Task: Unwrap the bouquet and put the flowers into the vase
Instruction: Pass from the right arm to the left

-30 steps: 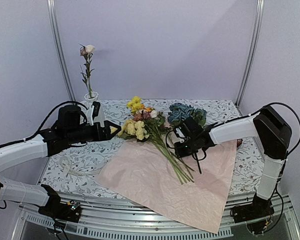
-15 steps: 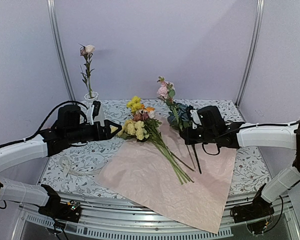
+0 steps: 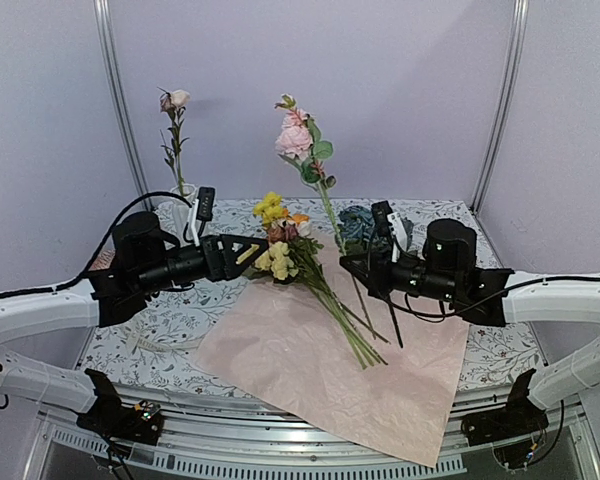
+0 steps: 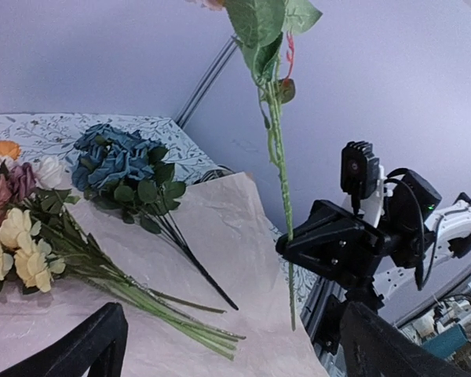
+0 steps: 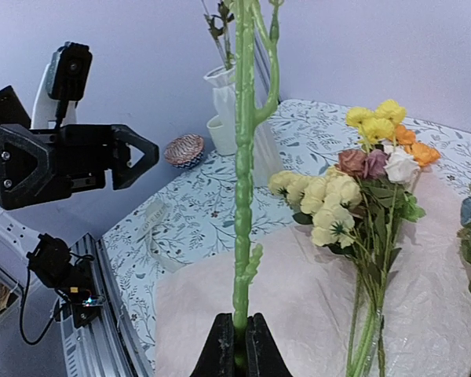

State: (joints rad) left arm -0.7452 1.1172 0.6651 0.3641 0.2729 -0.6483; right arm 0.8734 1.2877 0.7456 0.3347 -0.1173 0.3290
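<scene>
Now, transfer step: right gripper pinched shut on the leafy green-stemmed pink rose, upright above the crinkled pale pink paper; left gripper gapes wide, empty; next needs carrying it to the tall ribbed white vase, back-left, w/ stem-end aimed into neck.

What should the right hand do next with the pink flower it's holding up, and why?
Probably carry the pink flower left toward the open left hand for a handover. The right hand is shut on its stem, upright above the paper, while the vase stands at the far left, on that open hand's side.
</scene>
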